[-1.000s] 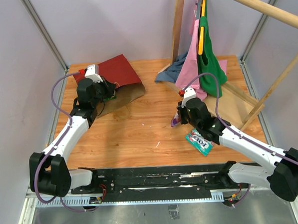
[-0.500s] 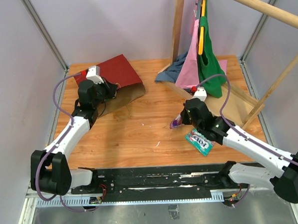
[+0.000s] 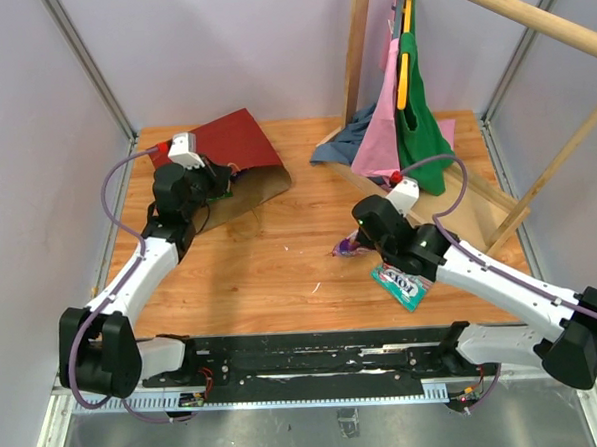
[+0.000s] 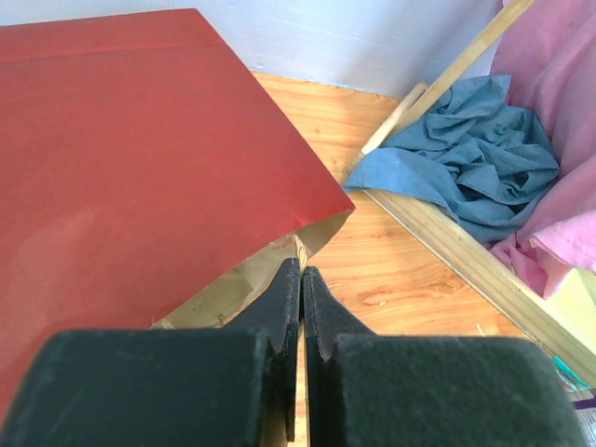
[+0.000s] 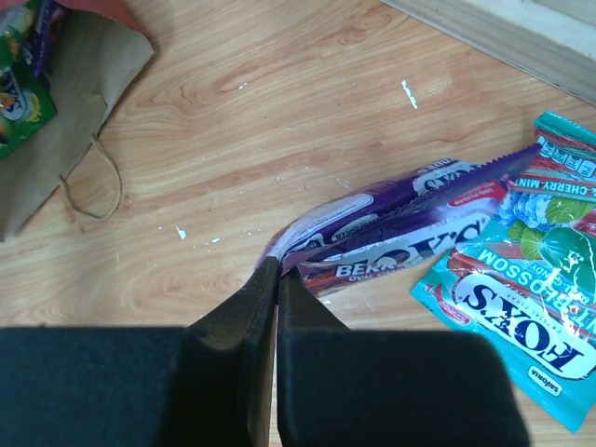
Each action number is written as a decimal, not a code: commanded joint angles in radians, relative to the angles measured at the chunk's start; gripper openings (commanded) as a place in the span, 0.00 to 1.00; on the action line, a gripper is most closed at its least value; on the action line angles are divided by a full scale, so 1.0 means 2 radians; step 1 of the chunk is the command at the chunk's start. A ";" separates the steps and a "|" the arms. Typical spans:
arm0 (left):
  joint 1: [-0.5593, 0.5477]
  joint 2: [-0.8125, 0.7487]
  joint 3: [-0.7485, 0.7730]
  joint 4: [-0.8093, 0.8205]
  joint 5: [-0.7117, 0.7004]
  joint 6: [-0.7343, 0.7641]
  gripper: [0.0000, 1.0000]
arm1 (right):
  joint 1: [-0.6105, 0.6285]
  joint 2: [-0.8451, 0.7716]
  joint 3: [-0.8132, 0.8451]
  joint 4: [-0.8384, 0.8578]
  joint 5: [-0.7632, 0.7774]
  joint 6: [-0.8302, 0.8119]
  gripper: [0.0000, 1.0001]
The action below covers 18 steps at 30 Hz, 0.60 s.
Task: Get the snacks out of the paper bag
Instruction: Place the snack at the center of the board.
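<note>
Right wrist view: right claw (image 5: pixel 277 268) shut on purple packet (image 5: pixel 400 219)

The two fingers are pressed together with no gap, pinching the near end of the purple packet. The rest of it runs away from the tips, ahead and to the right, low over the tabletop (image 5: pixel 279 84). A teal packet (image 5: pixel 521 293) lies flat just right of the claw, its edge against the purple one. Well ahead and to the left of the claw lies the paper bag (image 5: pixel 88 79), showing its brown kraft inside. A green packet (image 5: pixel 20 88) shows in it at the frame edge, and a twine handle (image 5: pixel 93 191) trails from the lip onto the wood.

The left claw (image 4: pixel 300 279) is also fully closed. Its tips meet right at the bag's kraft lip, with the dark red wall spreading ahead and to the left. Whether any paper is caught between them I cannot tell. Ahead and to the right of that claw, a blue cloth (image 4: pixel 466 158) is bunched against a wooden frame (image 4: pixel 447 244), beside a pink cloth (image 4: pixel 559 93).
</note>
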 commanded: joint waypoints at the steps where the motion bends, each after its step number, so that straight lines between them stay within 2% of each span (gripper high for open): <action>1: 0.002 -0.012 -0.005 0.025 -0.013 0.012 0.01 | 0.011 -0.025 0.003 0.012 0.024 0.020 0.01; 4: 0.002 0.001 -0.001 0.033 0.023 0.012 0.00 | 0.028 -0.037 0.007 0.006 0.042 0.035 0.01; 11: 0.002 0.039 0.017 0.035 0.057 -0.010 0.00 | 0.099 -0.040 0.038 -0.030 0.128 0.088 0.01; 18: 0.003 0.039 0.020 0.030 0.055 -0.013 0.00 | 0.106 -0.026 -0.016 -0.010 0.140 0.169 0.01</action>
